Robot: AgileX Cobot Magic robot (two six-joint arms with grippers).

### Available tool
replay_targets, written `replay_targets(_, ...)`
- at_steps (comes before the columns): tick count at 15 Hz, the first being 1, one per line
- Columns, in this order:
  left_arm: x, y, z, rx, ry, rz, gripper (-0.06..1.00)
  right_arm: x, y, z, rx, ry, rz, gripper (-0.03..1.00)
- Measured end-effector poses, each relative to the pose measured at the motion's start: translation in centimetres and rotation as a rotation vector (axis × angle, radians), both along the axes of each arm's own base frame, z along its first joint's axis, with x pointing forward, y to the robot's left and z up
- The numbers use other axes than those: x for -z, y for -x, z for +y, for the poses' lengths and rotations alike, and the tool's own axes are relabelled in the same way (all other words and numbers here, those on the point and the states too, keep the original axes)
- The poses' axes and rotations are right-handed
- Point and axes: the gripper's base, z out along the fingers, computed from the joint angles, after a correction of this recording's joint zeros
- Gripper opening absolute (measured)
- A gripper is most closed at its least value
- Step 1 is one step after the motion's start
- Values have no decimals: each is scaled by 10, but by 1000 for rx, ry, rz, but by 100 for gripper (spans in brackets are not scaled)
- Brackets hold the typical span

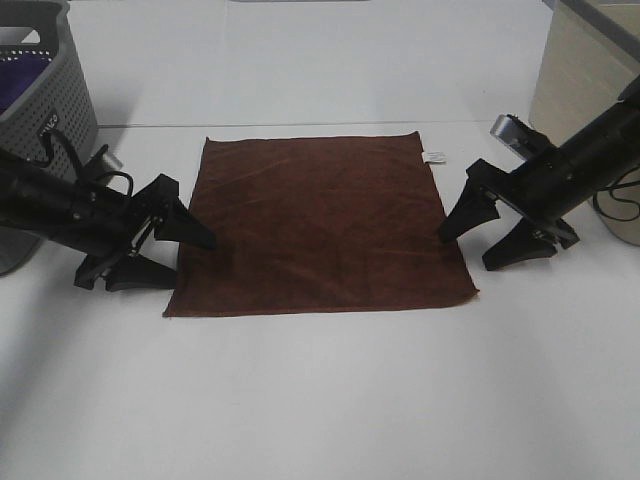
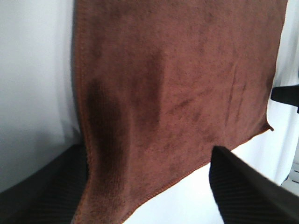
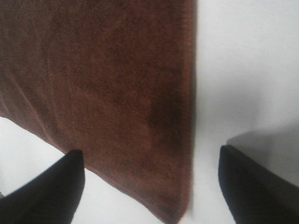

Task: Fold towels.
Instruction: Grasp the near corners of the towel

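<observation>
The dark reddish-brown towel lies flat and spread out on the white table, with a small white tag at its far right corner. My left gripper is open and low at the towel's left edge, near the front corner, holding nothing. In the left wrist view the left gripper has its jaws wide apart over the towel edge. My right gripper is open at the towel's right edge, near the front corner. In the right wrist view the right gripper spans the towel corner.
A grey perforated basket with purple fabric inside stands at the far left, behind my left arm. A beige box stands at the far right, behind my right arm.
</observation>
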Motion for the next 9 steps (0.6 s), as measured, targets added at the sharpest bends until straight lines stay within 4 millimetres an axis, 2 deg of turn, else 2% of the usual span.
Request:
replay_targets(2,2,-3,-14,30,20,-1,70,2,0,16,-29,-11,-9,75)
replay_targets(5,2,-8,-18,35,22,-13,65,6,1,35,-60,-28,-6,72)
replay_targets(6,4,-8,-18,34,14,-11,58,8,0,37,-57,-33,-2,64)
replay_targets(7,7,-8,-17,33,-3,-11,44,11,0,37,-54,-31,2,54)
replay_targets(9,11,-7,-15,23,-21,5,13,16,0,36,-45,-11,12,25)
